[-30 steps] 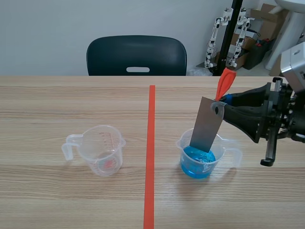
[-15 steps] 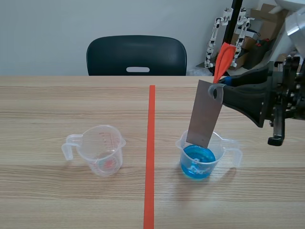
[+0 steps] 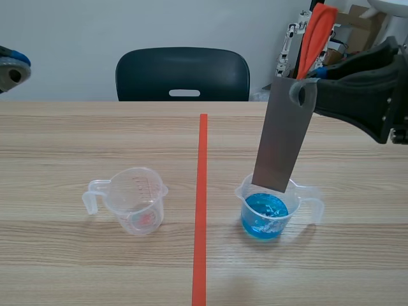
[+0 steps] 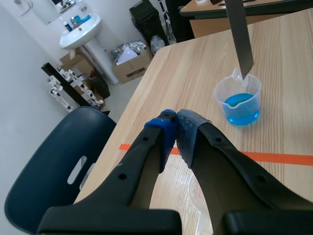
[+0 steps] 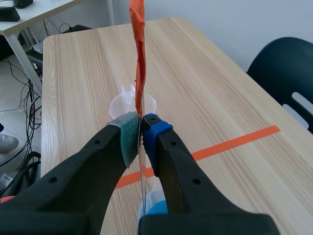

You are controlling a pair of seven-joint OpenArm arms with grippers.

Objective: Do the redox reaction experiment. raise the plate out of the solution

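At the far left the left arm [image 3: 9, 65] hangs raised with its jaws pressed together on nothing, well apart from the clear empty cup [image 3: 135, 201] on the surface [image 3: 70, 261]. Right of the tape line, the grey plate [image 3: 285, 134] hangs tilted over the beaker [image 3: 310, 203], its lower edge above the blue solution [image 3: 264, 215] and about level with the rim. The right jaws are clamped on its top, beside the orange ribbon [image 3: 317, 35]. The lift looks essentially done, leaving only a little more clearance from the rim.
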